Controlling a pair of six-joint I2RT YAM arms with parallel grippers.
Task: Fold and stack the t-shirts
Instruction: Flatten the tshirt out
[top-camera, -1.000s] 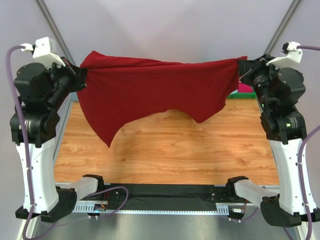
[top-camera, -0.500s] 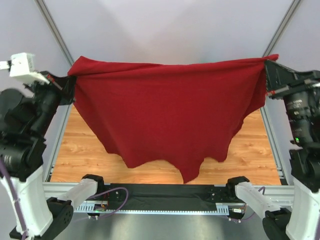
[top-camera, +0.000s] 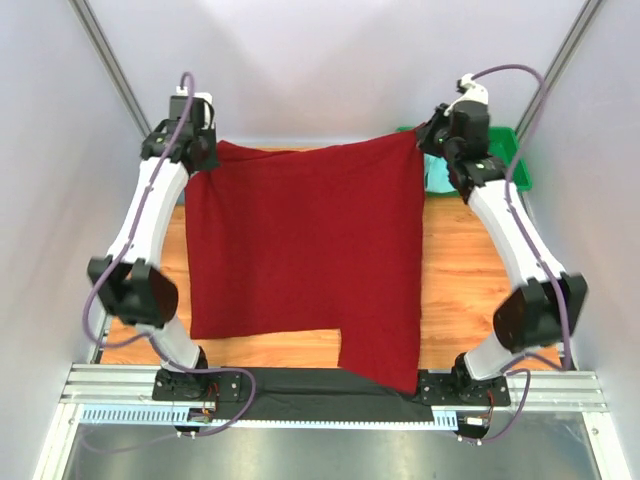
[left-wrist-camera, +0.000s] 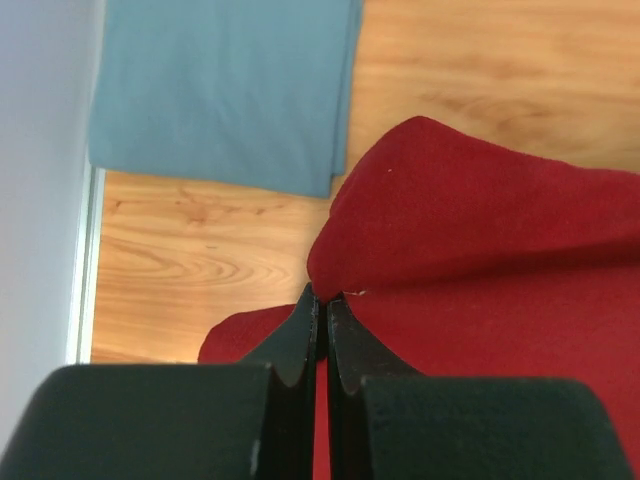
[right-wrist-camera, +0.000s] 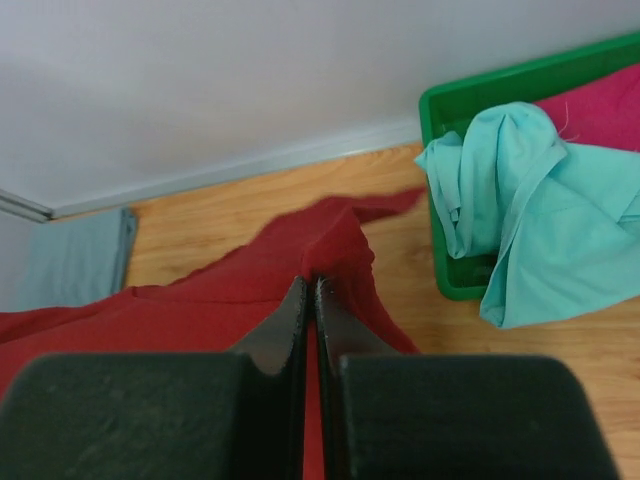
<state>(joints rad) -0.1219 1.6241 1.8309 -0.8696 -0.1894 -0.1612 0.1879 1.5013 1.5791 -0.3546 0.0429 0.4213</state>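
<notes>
1. Both arms have swung out from the near edge and now reach far over the table (top-camera: 470, 290). The dark red t-shirt (top-camera: 300, 260) has gone with them: a moment ago it hung like a curtain close to the camera, and now it's stretched out in the air above the wood.
2. Left gripper (left-wrist-camera: 320, 300) is pinched tight on one far corner of the dark red t-shirt, its fingers pressed together with cloth bunched right at the tips.
3. Right gripper (right-wrist-camera: 310, 290) is clamped just as hard on the opposite far corner, where a peak of red fabric rises at its tips.
4. Between the two grippers the shirt's far edge runs nearly straight. From there the cloth stretches back toward the arm bases, and one near flap reaches past the table's near edge.
5. Ahead and left of the left gripper, the slate grey-blue t-shirt (left-wrist-camera: 220, 90) lies flat and folded, just beside the red cloth.
6. Off to the right of the right gripper sits the green tray (right-wrist-camera: 470, 100). The mint green t-shirt (right-wrist-camera: 530, 200) spills over its rim, and the pinkish-red t-shirt (right-wrist-camera: 600, 105) lies inside the tray behind it.
</notes>
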